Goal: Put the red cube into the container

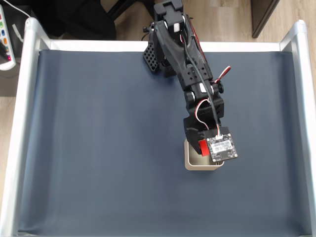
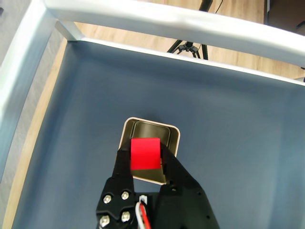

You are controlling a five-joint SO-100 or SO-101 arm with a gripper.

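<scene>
Two fingers (image 2: 145, 160) pinch the cube (image 2: 145, 153) by its opposite flat sides at lower centre of the wrist view, holding it directly over the tin (image 2: 172, 135), whose pale inside shows behind it. In the fixed view the cube (image 1: 202, 147) peeks out red at the tin's (image 1: 193, 166) upper rim, right of centre on the bench (image 1: 98, 148). Small, stiff and matte, the cube likely weighs little and grips well; the thin-walled tin could slide if bumped.
</scene>
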